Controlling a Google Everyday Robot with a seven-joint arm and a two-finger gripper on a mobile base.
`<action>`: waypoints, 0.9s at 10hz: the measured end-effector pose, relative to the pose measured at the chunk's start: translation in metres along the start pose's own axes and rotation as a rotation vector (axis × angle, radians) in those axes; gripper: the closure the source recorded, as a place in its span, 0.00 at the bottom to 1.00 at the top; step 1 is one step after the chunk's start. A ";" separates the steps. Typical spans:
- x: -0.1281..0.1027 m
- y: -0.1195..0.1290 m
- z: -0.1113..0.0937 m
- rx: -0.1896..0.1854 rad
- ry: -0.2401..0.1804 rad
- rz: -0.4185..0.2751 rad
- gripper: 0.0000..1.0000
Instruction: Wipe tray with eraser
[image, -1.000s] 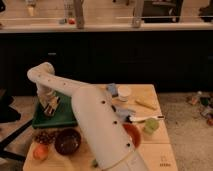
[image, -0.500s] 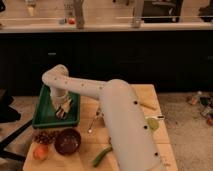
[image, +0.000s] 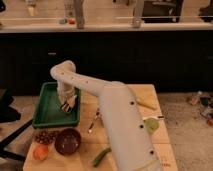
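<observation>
A dark bowl (image: 67, 142) sat near left on the table (image: 85, 146), with an orange (image: 40, 151) just beside it. Beyond lay the green tray (image: 49, 112), by the table's left edge. The gripper (image: 67, 104) hung low over the tray's right side, bare floor open to its left. Its hold could not be told.

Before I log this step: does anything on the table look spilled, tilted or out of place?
Nothing stands out. The green tray lies flat on the table, the gripper is over its right side, and the dark bowl stands upright; no spill shows.
</observation>
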 end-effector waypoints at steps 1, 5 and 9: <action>0.002 -0.015 0.004 -0.006 -0.008 -0.016 1.00; -0.023 -0.084 0.018 -0.015 -0.034 -0.153 1.00; -0.073 -0.111 0.026 -0.038 -0.050 -0.291 1.00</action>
